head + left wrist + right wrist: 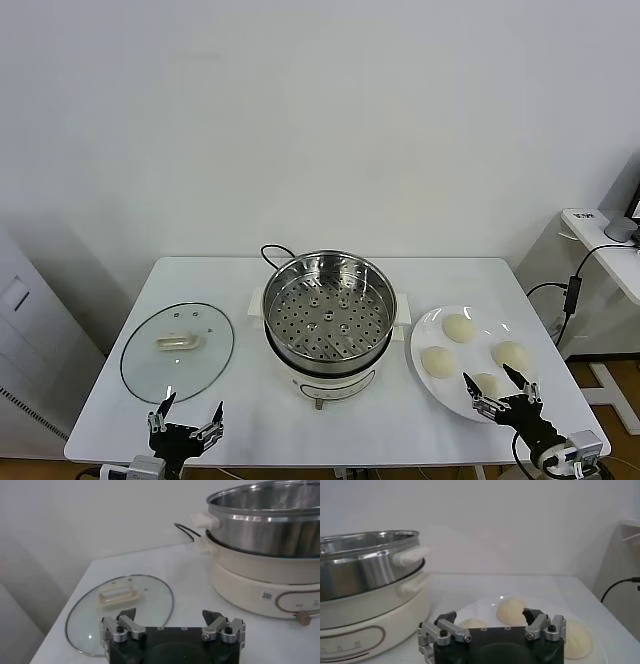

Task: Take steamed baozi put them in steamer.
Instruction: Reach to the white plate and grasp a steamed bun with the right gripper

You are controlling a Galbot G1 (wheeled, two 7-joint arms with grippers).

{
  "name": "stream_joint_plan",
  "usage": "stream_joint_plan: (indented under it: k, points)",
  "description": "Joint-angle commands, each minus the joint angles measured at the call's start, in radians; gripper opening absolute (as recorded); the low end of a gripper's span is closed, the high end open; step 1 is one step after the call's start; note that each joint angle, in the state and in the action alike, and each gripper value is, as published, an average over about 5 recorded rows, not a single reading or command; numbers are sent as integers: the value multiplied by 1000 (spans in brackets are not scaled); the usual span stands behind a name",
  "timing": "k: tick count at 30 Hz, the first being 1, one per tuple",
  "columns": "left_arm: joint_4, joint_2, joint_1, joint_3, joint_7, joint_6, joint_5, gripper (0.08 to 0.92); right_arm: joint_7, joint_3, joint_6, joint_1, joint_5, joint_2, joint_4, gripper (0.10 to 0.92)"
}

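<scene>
The steamer (329,318) stood uncovered at the middle of the white table (210,280), its glass lid (177,352) laid aside toward the left edge, evidently so buns could go straight in. All four baozi (459,328) lay on a plate (425,340) by the right edge. The right gripper (501,391) hovered wide-jawed and empty at that plate's front rim, while the left gripper (186,420) waited equally wide at the front edge, before a bare pale wall.

Shiny metal, clear glass, matt dough

The steamer (328,315) is polished perforated steel on a glossy cream plastic base; the lid (177,351) is clear glass with a metal rim; the baozi (459,328) look smooth and matt on a glossy white plate (425,375)
</scene>
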Motion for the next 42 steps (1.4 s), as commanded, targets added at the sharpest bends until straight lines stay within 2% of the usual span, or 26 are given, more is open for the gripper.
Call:
stream_joint_plan:
  k: [1, 17, 21, 27, 32, 37, 42]
  points:
    - [2, -1, 0, 0, -1, -1, 7, 823, 12, 1, -12, 7, 2, 0, 2, 823]
    - [3, 2, -13, -3, 4, 1, -6, 823, 29, 42, -69, 59, -2, -31, 19, 823]
    - [1, 4, -18, 0, 5, 3, -14, 823, -42, 103, -126, 143, -104, -111, -10, 823]
    - [-3, 5, -23, 14, -3, 0, -11, 823, -323, 118, -171, 358, -393, -307, -105, 823]
    - [-22, 4, -19, 24, -4, -1, -6, 823, -629, -12, -194, 611, -578, -470, -203, 823]
    - [-39, -1, -15, 27, -6, -7, -4, 823, -947, -342, -193, 1014, -745, -585, -295, 823]
    - [-57, -9, -10, 30, -7, -9, -2, 823, -1087, -888, -139, 1480, -791, -655, -384, 823]
